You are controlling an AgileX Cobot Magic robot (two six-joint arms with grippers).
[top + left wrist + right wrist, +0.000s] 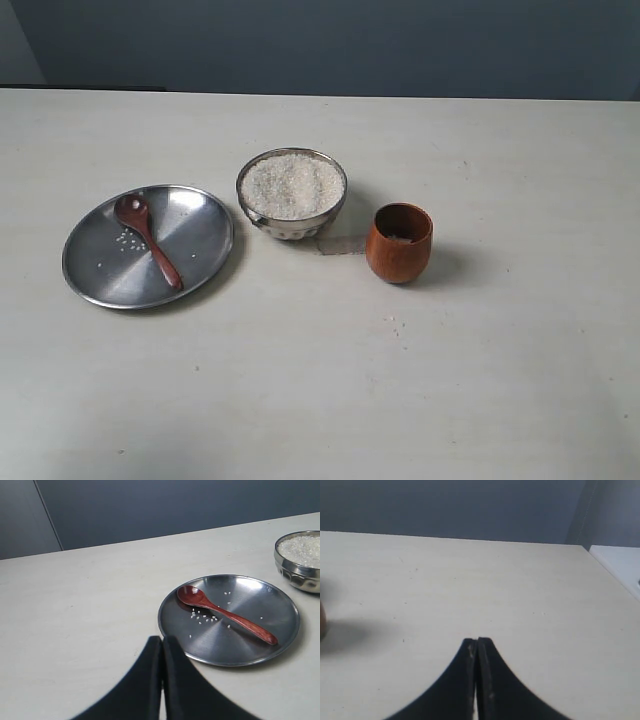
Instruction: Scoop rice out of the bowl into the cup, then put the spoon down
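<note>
The steel bowl [292, 192] stands mid-table, heaped with white rice [292, 185]; its edge shows in the left wrist view too [299, 562]. To its right stands the brown wooden cup [398, 242], with a little rice inside. The wooden spoon [148, 238] lies in the flat steel plate [200, 250], head toward the back; the left wrist view shows the spoon [225, 614] among loose grains. My left gripper [162, 640] is shut and empty, short of the plate [280, 605]. My right gripper [477, 641] is shut and empty over bare table. Neither gripper appears in the exterior view.
A few stray grains [392, 321] lie on the table in front of the cup. The pale table [320, 400] runs back to a dark wall. A brown blur at the edge of the right wrist view [322, 620] may be the cup.
</note>
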